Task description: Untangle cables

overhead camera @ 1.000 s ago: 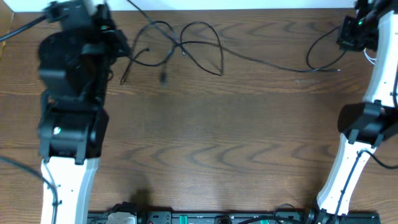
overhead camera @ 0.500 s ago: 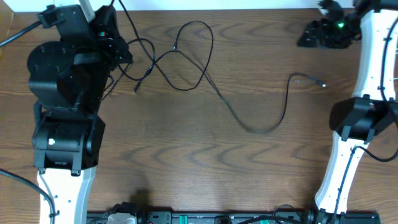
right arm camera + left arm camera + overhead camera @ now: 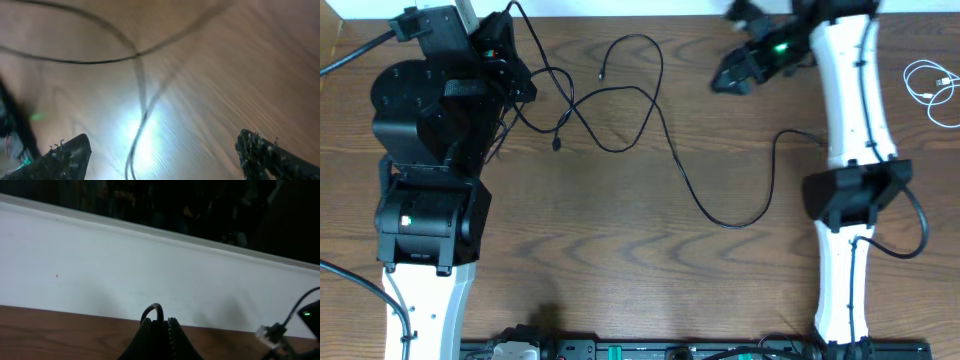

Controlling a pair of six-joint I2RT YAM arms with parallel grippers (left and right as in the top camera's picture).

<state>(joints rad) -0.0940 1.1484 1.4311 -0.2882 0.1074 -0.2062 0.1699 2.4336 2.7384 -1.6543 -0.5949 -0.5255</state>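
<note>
Black cable (image 3: 682,168) lay looped, unsorted, clamped in my left tool (image 3: 161,325); white cable (image 3: 925,85) lay free beyond my parted right tool (image 3: 162,150).

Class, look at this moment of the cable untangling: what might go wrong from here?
The black cable crosses itself in loops beside the left gripper, whose fingers are shut on it; pulling may tighten a knot. The right gripper is open over overlapping strands and might pinch two together.
</note>
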